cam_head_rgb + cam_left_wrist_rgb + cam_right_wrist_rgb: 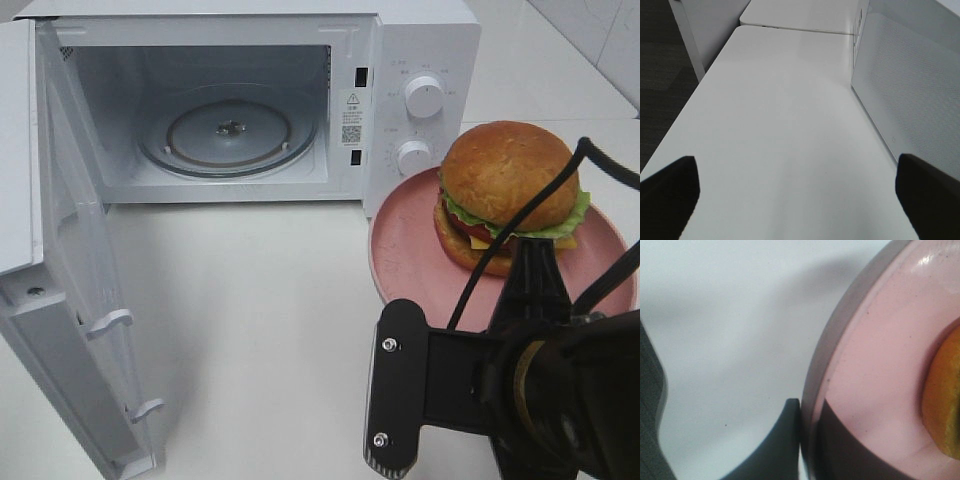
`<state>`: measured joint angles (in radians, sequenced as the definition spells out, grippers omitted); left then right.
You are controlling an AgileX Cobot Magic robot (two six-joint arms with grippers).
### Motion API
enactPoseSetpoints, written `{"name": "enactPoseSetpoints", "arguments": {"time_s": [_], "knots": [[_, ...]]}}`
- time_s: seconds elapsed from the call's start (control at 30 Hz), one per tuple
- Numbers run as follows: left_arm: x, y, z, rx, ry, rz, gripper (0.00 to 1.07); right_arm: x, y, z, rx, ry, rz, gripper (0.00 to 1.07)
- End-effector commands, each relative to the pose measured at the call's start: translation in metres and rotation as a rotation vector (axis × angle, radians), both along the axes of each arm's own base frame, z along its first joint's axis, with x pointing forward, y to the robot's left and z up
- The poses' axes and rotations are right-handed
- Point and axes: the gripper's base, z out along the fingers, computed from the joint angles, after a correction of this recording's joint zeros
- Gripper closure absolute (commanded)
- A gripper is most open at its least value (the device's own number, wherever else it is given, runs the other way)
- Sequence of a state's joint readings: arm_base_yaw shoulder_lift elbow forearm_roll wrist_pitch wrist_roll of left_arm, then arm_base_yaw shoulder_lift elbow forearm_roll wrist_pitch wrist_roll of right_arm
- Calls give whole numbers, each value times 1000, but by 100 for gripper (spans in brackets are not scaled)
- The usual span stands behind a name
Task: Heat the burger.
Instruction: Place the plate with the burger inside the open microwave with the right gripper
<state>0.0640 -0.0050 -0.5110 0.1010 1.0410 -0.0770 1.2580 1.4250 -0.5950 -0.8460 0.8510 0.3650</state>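
The burger (510, 190), with a golden bun, lettuce, tomato and cheese, sits on a round pink plate (410, 255) held up above the table in front of the microwave's right side. My right gripper (807, 425) is shut on the plate's near rim, with one finger outside it and one on its inner face. In the exterior view that gripper (528, 262) reaches onto the plate just in front of the burger. The burger's edge (945, 405) shows in the right wrist view. My left gripper (795, 200) is open over bare table and holds nothing.
The white microwave (420, 60) stands at the back with its door (60, 300) swung wide to the left and its glass turntable (230, 135) bare. In the left wrist view, its perforated side wall (910, 85) runs beside my left gripper.
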Motion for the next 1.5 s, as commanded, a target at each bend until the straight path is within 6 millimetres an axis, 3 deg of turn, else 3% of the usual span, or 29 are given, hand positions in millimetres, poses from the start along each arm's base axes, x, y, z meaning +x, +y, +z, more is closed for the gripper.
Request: {"name": "enactPoseSetpoints", "arguments": {"time_s": [0.03,0.3,0.63,1.5], "knots": [[-2,0,-1,1,-16,2,7,3,4,4,-6,-45,81,107],[-2,0,-1,1,-16,2,7,1,12,1,-67,0,308,107],[-2,0,-1,1,-16,2,7,3,14,2,-117,-8,415,107],[-2,0,-1,1,-16,2,7,57,-2,-1,-66,74,757,107]]}}
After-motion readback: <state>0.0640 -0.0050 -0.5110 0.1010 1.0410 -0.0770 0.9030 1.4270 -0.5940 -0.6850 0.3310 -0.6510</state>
